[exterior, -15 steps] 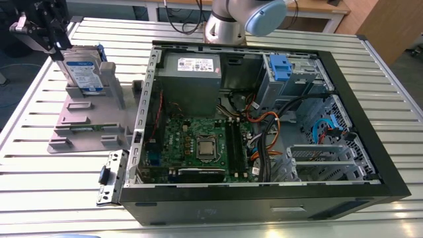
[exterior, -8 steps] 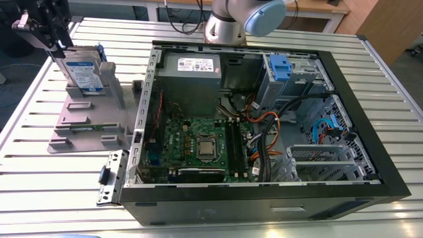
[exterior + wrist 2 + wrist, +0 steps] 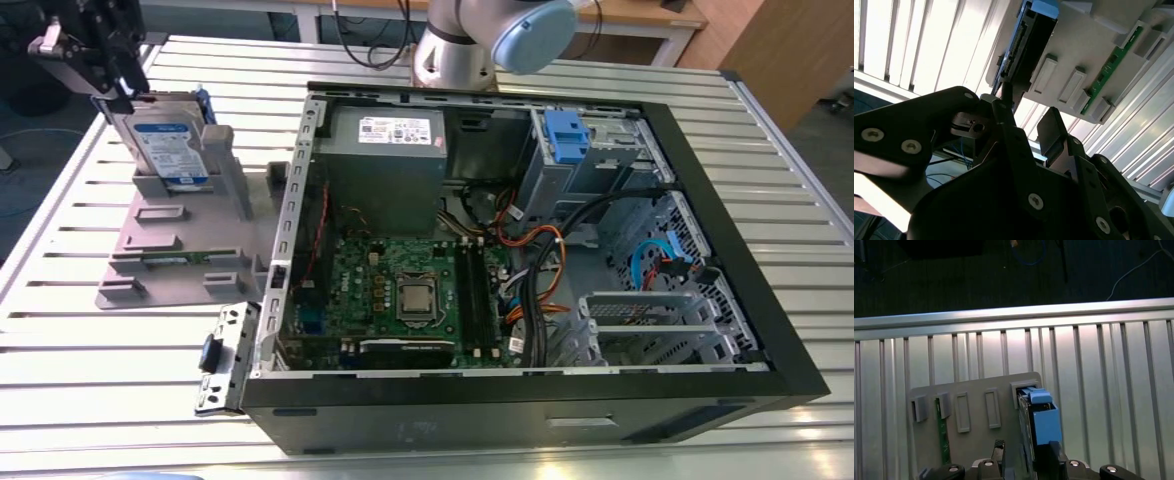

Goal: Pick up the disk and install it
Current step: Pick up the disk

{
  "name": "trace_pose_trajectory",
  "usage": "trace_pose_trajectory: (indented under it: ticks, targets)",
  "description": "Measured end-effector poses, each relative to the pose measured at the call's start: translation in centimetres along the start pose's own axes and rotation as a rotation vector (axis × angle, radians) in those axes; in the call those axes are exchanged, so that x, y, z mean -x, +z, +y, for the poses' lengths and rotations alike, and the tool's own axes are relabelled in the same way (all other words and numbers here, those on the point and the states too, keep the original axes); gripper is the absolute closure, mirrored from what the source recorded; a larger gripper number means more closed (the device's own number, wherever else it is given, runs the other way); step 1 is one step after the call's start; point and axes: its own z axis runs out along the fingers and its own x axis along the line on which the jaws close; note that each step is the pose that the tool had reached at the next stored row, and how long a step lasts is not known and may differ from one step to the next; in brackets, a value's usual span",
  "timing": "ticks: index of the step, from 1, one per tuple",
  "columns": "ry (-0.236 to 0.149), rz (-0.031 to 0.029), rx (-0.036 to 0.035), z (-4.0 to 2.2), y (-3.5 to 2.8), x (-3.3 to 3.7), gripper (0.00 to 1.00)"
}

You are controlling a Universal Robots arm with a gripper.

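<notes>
While the disk stands on edge in the grey holder at the upper left of the exterior view, the step in hand is judged to be the pick, grasp phase. Install is not yet started.

Disk pos.: upright in the holder's end slot, label face toward the camera, well apart from the open PC case. The holder lies flat on the slatted counter. A green board strip sits in another slot of the holder.

Claw state: spread. In the first wrist view it straddles the disk's near end, w/ the blue bracket between the fingers. One finger stands clear of the metal face; the other sits just beside the bracket. No pinch is evident.

Arm pose: the arm rises at top centre of the exterior view, behind the case. Its wrist reaches across to the upper left, w/ the claw pointing down over the disk's top edge, approx. in line w/ the disk's plane.

Req. for the move in hand (judged):
- Even closure on both flat faces; no load on the bracket alone.
- Extraction along the slot axis. Sideways tilt may bind the disk in the holder.
- The case's drive cage, by the blue clip, lies at upper right of the case interior, i.e. well apart from the disk.
</notes>
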Motion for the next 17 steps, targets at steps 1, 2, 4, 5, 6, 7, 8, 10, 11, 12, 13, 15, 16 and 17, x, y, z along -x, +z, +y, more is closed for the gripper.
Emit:
trace_pose_trajectory:
  ticks: [1,2,4,5,6,7,8,10,11,12,13,15,16,17]
  targets:
    - [-0.004,-0.0001,0.0001,0.01,0.02,0.08,0.53]
    - [-0.010,0.0000,0.0003,0.01,0.04,0.15,0.53]
    - [-0.026,0.0004,0.0006,0.02,0.08,0.23,0.53]
    - [-0.034,0.0007,0.0009,0.02,0.09,0.26,0.53]
    - [-0.042,0.0010,0.0011,0.02,0.11,0.30,0.53]
    - [-0.051,0.0015,0.0016,0.02,0.12,0.35,0.53]
    - [-0.057,0.0017,0.0017,0.03,0.14,0.44,0.53]
    - [-0.063,0.0019,0.0017,0.06,0.19,0.73,0.53]
    - [-0.065,0.0019,0.0018,0.07,0.21,0.91,0.53]
    - [-0.067,0.0019,0.0018,0.08,0.23,1.07,0.53]
    - [-0.069,0.0018,0.0019,0.09,0.27,1.19,0.53]
    - [-0.075,0.0019,0.0020,0.11,0.34,1.38,0.53]
    - [-0.078,0.0019,0.0021,0.12,0.38,1.47,0.53]
    - [-0.082,0.0019,0.0020,0.14,0.44,1.53,0.53]
